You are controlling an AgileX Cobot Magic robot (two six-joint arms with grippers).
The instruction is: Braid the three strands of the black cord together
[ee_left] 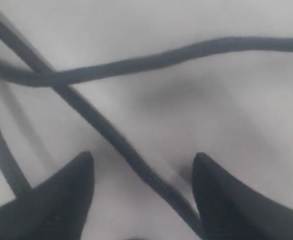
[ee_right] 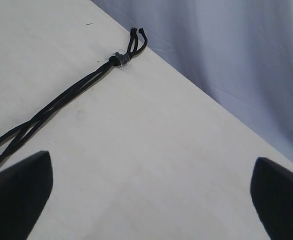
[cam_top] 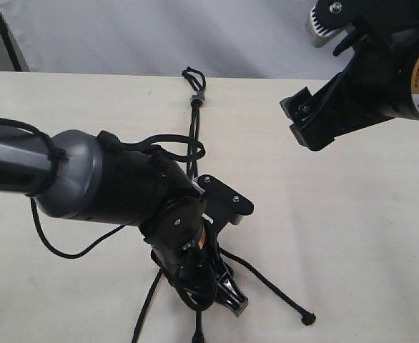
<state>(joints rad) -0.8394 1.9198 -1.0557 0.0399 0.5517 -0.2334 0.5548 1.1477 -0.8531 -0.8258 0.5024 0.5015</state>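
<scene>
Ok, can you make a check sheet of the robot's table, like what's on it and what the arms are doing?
Surface: pale table, matte.
Job's things: black cord, bound by a grey band at the far end; three strands fan out loose at the near end.
Clutter: nothing seen.
Grippers: left end effector low, open, one strand between its fingers; right end effector raised, open, empty.
Cables: black cable loops under the left arm.
Surroundings: pale cloth backdrop behind the table.

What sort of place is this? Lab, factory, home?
Likely a robot lab bench: bare pale table, plain white backdrop, left arm and right arm, with one black cord.
</scene>
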